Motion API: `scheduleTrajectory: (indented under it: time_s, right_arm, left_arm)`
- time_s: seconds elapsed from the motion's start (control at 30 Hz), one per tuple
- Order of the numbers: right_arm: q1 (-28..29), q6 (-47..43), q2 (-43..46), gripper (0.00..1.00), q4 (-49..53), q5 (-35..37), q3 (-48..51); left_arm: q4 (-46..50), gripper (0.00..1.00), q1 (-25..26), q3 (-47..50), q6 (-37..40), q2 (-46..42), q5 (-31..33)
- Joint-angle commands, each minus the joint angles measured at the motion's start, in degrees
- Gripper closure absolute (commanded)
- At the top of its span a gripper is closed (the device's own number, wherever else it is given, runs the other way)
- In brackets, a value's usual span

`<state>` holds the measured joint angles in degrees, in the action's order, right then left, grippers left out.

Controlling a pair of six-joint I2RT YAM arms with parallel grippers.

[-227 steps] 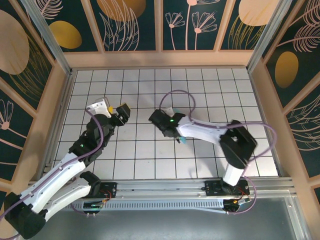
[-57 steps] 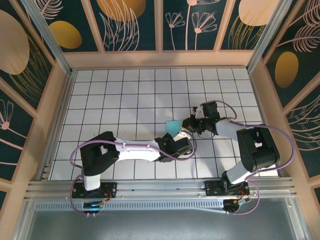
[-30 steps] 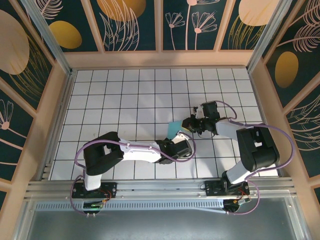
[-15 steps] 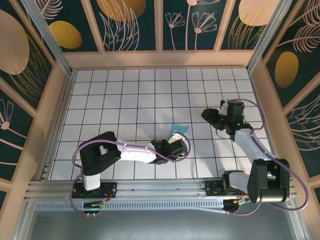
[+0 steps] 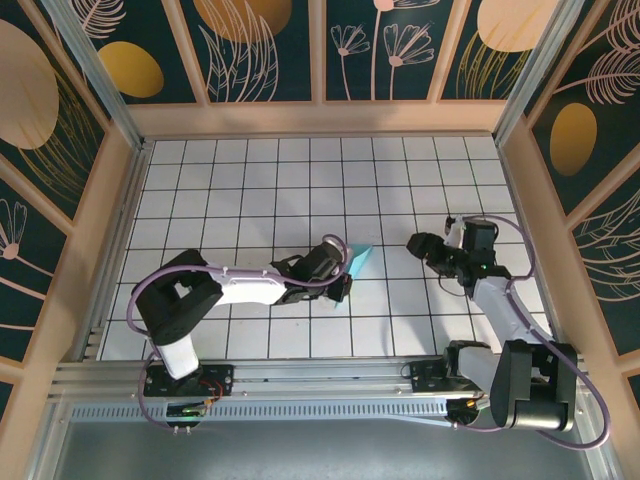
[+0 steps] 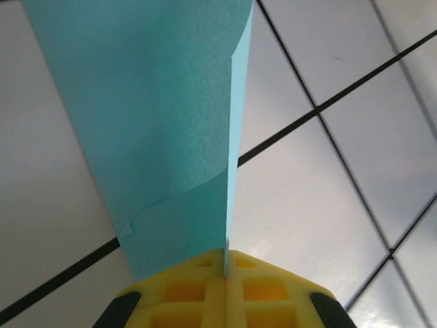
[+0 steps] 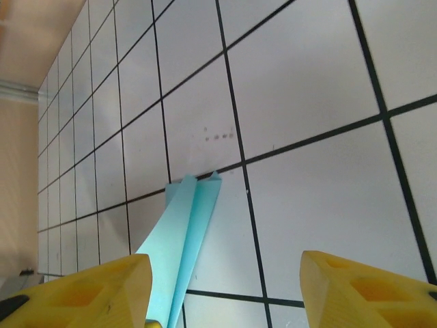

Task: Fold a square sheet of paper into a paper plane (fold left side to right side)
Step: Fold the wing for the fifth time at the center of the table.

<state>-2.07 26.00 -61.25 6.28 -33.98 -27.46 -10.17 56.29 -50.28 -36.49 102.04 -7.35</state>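
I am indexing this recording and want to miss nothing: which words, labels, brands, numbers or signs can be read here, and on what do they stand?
There are none to read.
The paper plane is plain turquoise, unmarked.
The table bears only black grid lines and a few tiny dots, not letters.
The wall panels show leaf and flower drawings, no writing.
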Motion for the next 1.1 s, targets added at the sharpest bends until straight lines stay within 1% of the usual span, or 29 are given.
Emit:
scheduleTrajectory:
  time_s: [0.0, 0.2, 0.37, 0.53, 0.77, 1.07]
  right_arm:
    - [1.4, -0.3, -0.5, 0.41, -3.2, -3.0, 1.1]
    - [3.0, -0.1, -1.9, 0.42, -4.8, -3.9, 2.1]
    - [6.2, 2.5, -3.0, 0.45, -8.3, -3.1, 3.0]
    - [10.2, 5.4, -6.2, 0.49, -11.6, -1.4, 3.0]
    - [14.2, 10.2, -10.1, 0.49, -13.7, 2.0, 1.8]
    - [17.9, 13.5, -15.9, 0.54, -16.8, 4.2, -0.2]
  left_arm:
    - [-5.3, 1.00, -1.8, 0.9, -6.2, 1.9, -8.3]
    - [-11.3, 1.00, -3.9, 1.8, -13.4, 3.8, -12.6]
    - [-18.4, 1.00, -5.1, 3.8, -18.8, 5.0, -15.9]
    - [-24.5, 1.00, -5.6, 5.2, -23.0, 6.4, -18.5]
    - [-31.3, 1.00, -6.2, 7.7, -27.2, 7.5, -19.6]
    - [-32.8, 1.00, -6.2, 8.2, -29.3, 8.7, -19.7]
